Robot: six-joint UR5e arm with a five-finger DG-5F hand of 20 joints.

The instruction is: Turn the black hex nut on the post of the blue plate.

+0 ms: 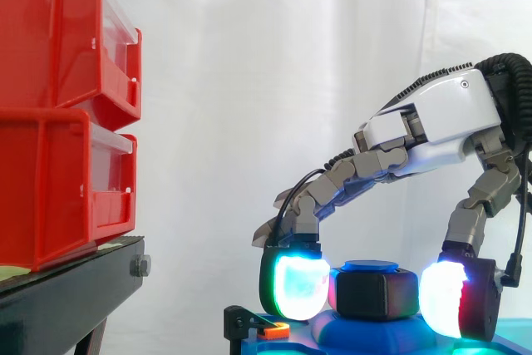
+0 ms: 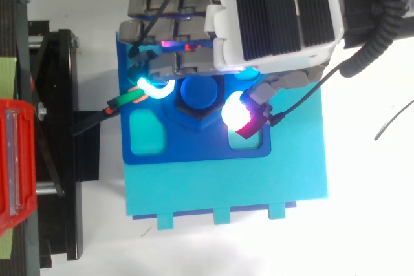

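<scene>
Our hand (image 1: 432,126) grasps the black nut (image 1: 376,293) between curled fingers (image 1: 357,168), on the post (image 2: 199,92) in the middle of the blue plate (image 2: 194,150). If the pads (image 1: 295,287) slip on its flat sides, the hand may turn without it. We count one nut, one post, one plate, two red bins (image 1: 50,180).

setting: robotics lab test bench | backdrop: plain white curtain (image 1: 249,81) | storage: stacked red plastic bins (image 1: 50,172) on black metal stand (image 1: 75,284) | fixture: blue plastic plate (image 2: 194,150) on teal slab (image 2: 226,185) atop white counter (image 2: 369,224) | equipment: white-shelled robot hand (image 1: 440,118) with glowing pads
</scene>
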